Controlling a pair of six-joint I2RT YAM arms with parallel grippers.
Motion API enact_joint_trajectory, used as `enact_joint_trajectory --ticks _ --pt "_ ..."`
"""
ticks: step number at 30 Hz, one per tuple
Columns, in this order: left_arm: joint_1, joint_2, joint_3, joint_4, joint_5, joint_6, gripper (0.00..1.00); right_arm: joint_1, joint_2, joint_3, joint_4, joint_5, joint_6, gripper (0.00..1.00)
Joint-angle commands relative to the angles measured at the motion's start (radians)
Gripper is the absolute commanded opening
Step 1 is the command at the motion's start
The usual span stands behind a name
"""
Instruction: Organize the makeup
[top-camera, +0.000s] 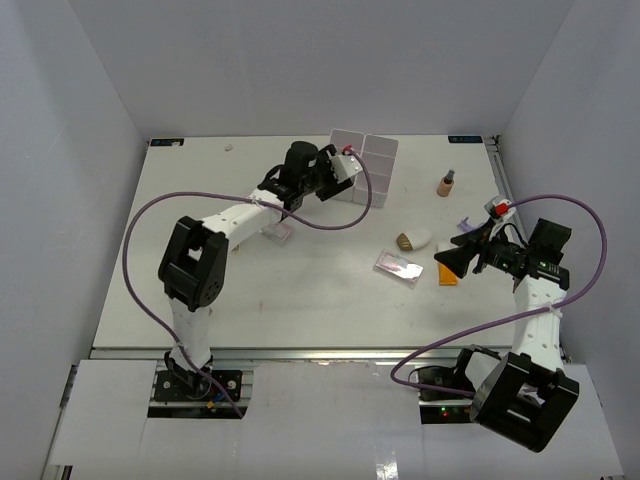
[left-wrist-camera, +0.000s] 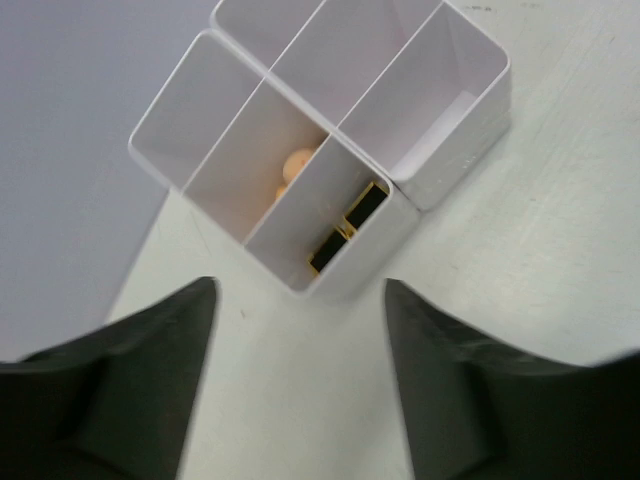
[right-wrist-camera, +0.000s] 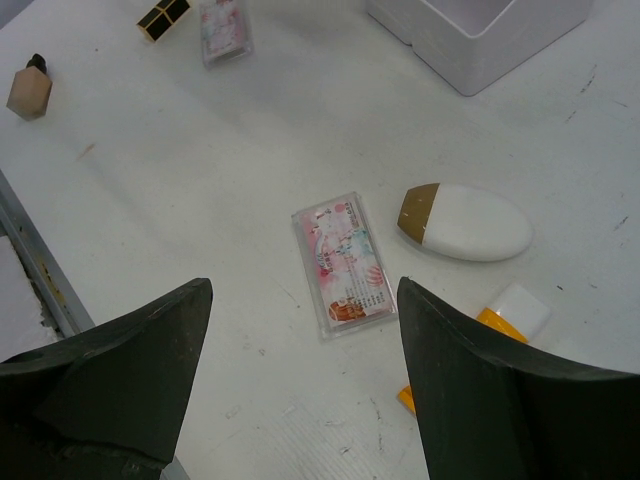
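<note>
Hovering spread and empty, the left hand (left-wrist-camera: 300, 295) hung over the white box (left-wrist-camera: 470, 110), a black-gold lipstick (left-wrist-camera: 345, 230) lodged in its 6 o'clock compartment. The right hand (right-wrist-camera: 302, 290), fingers also apart, framed a pink packet (right-wrist-camera: 342, 265) on the bench (right-wrist-camera: 200, 180).

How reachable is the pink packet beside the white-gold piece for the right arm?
Probably yes: the right gripper hangs open facing the pink packet, which lies flat with nothing between them.

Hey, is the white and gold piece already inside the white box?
No, the white-gold piece lies on the table beside a pink packet, outside the white box.
</note>
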Motion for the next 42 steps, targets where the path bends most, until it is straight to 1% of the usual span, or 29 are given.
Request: enact_joint_trajectory --ticks 1,2,3,4,6,8,12,14,15,17,20,23,25,29,32,42 --pt "0.000 -0.325 -0.123 -0.103 -0.139 -0.406 0.87 -0.008 -0.025 -0.010 -0.008 -0.048 -0.024 0.81" --pt "0.003 -0.373 -0.145 -0.132 -0.178 -0.471 0.91 -0.008 -0.026 -0.009 -0.008 -0.048 -0.025 0.81" --pt "0.008 -0.404 -0.178 -0.166 -0.236 -0.578 0.94 -0.006 -0.027 -0.009 -0.008 -0.047 -0.025 0.81" --pt "0.020 -0.440 -0.193 -0.219 -0.255 -0.652 0.97 -0.006 -0.027 -0.009 -0.009 -0.046 -0.026 0.81" --pt "0.055 -0.481 -0.215 -0.322 -0.260 -0.743 0.98 -0.006 -0.027 -0.008 -0.012 -0.045 -0.028 0.81" --pt "0.113 -0.528 -0.255 -0.417 -0.246 -0.850 0.98 -0.006 -0.030 -0.009 -0.013 -0.045 -0.028 0.81" --pt "0.239 -0.602 -0.368 -0.487 -0.196 -0.964 0.98 -0.006 -0.033 -0.009 -0.014 -0.042 -0.028 0.82" --pt "0.308 -0.614 -0.412 -0.497 -0.192 -0.978 0.98 -0.006 -0.035 -0.008 -0.014 -0.043 -0.028 0.82" --pt "0.329 -0.610 -0.424 -0.501 -0.153 -0.980 0.98 -0.006 -0.036 -0.008 -0.014 -0.043 -0.028 0.82" --pt "0.378 -0.571 -0.431 -0.521 -0.148 -0.979 0.96 -0.006 -0.035 -0.007 -0.014 -0.044 -0.028 0.82" --pt "0.403 -0.477 -0.430 -0.537 -0.156 -0.970 0.93 -0.006 -0.035 -0.007 -0.014 -0.040 -0.028 0.82" --pt "0.414 -0.415 -0.419 -0.536 -0.169 -0.958 0.87 -0.006 -0.036 -0.006 -0.016 -0.040 -0.028 0.82" --pt "0.414 -0.360 -0.397 -0.535 -0.179 -0.949 0.85 -0.006 -0.036 -0.005 -0.016 -0.041 -0.028 0.82" --pt "0.417 -0.277 -0.351 -0.537 -0.240 -0.939 0.81 -0.006 -0.034 -0.006 -0.016 -0.042 -0.028 0.82" --pt "0.418 -0.236 -0.324 -0.542 -0.284 -0.942 0.76 -0.006 -0.032 -0.008 -0.016 -0.042 -0.028 0.82" --pt "0.418 -0.188 -0.337 -0.529 -0.306 -0.947 0.75 -0.008 -0.015 -0.008 -0.016 -0.034 -0.028 0.82"
